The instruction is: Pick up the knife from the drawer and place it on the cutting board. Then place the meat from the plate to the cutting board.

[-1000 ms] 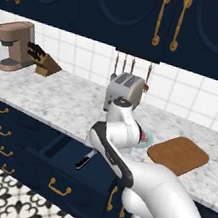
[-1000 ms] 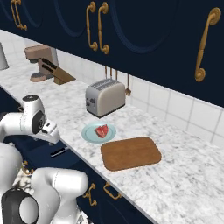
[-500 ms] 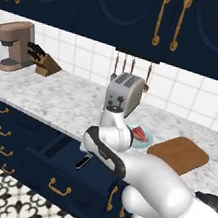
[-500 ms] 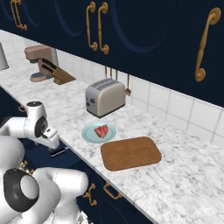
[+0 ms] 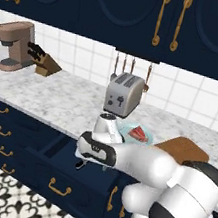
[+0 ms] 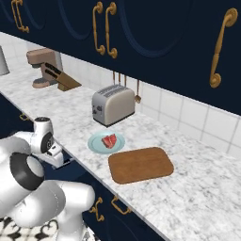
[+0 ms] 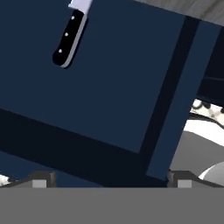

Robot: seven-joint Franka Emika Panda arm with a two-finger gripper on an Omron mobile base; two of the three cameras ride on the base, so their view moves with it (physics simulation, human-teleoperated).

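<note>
The knife (image 7: 70,37), judged light, stiff and slippery, is best taken by its black handle; the tool (image 7: 107,177) is spread wide, empty.

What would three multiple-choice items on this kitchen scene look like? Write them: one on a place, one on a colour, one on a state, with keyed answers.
1. Where is the meat?
A. on the plate
B. on the cutting board
C. in the drawer

2. What colour is the knife handle?
A. red
B. black
C. gold

3. How is the gripper?
A. shut on the knife
B. shut, empty
C. open

Answers: 1 A, the wedge lies on the teal plate; 2 B, the handle shows black with pale rivets; 3 C, the fingertips stand wide apart, and the knife lies untouched.
</note>
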